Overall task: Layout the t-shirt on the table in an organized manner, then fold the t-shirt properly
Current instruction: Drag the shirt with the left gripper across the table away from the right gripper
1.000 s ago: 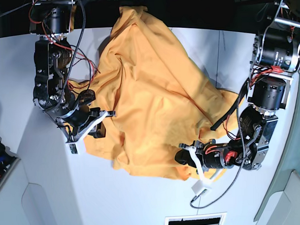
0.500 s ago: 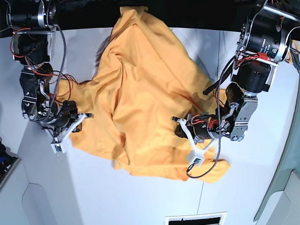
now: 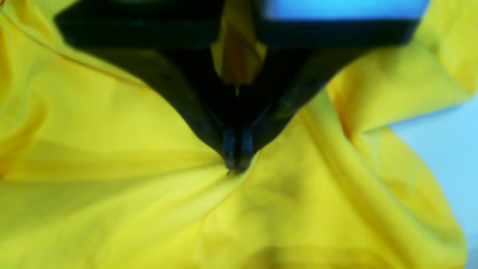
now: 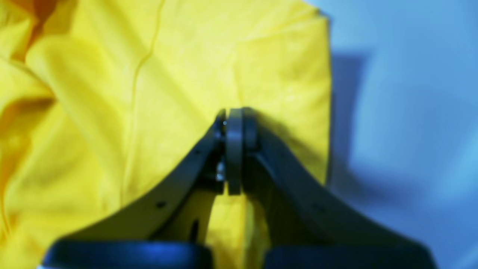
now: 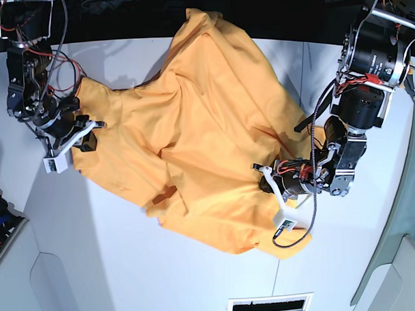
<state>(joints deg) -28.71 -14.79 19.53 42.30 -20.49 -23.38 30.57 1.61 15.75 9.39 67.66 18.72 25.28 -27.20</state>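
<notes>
Both grippers pinch the t-shirt (image 5: 193,135) on the table (image 5: 129,267).

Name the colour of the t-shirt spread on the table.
Plain orange-yellow, no pattern; the t-shirt shows best in the base view.

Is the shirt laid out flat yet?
No. The t-shirt is bunched and creased on the table, one end off the far edge.
</notes>
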